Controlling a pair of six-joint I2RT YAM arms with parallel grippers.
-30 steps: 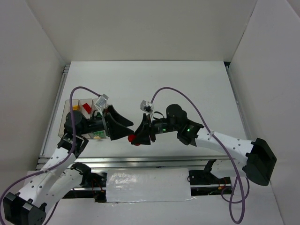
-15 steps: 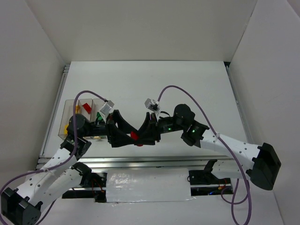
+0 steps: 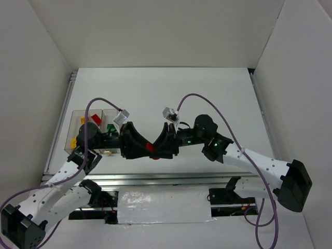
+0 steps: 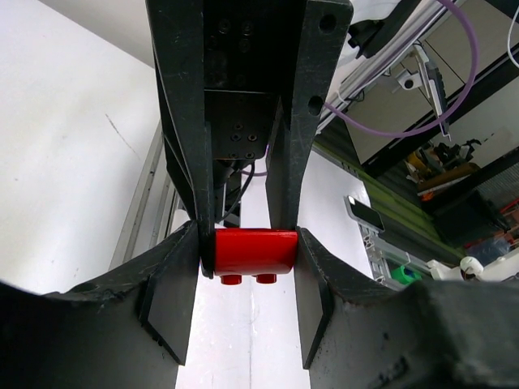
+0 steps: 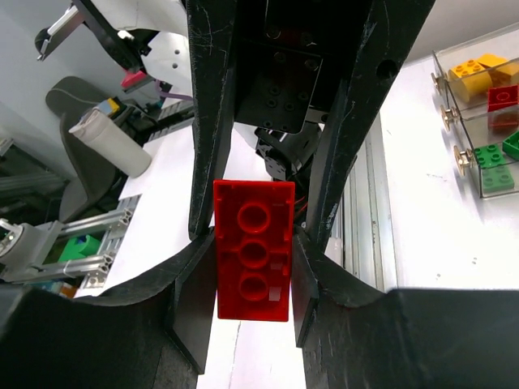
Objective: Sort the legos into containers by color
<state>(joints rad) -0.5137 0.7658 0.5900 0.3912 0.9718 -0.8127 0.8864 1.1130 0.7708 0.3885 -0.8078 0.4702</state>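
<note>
A red lego (image 3: 150, 148) hangs in the air between my two arms, over the near edge of the table. My right gripper (image 5: 254, 243) is shut across its narrow width, its underside tubes facing the right wrist camera (image 5: 253, 259). My left gripper (image 4: 248, 243) comes from the opposite side, its fingers either side of the brick's other end (image 4: 253, 251), close on both sides with a sliver of gap on the left. In the top view the two grippers, left (image 3: 147, 149) and right (image 3: 156, 150), meet tip to tip. The clear containers (image 3: 77, 118) stand behind my left arm.
The containers (image 5: 474, 113) hold yellow legos (image 5: 478, 69), a red lego (image 5: 504, 97) and green legos (image 5: 495, 154) in separate bins. The aluminium rail (image 3: 155, 179) runs along the table's near edge. White walls stand on three sides.
My left arm swung right to meet the right gripper, and its fingers have closed in from wide open around the red lego. The right gripper kept its grip and shifted slightly.
</note>
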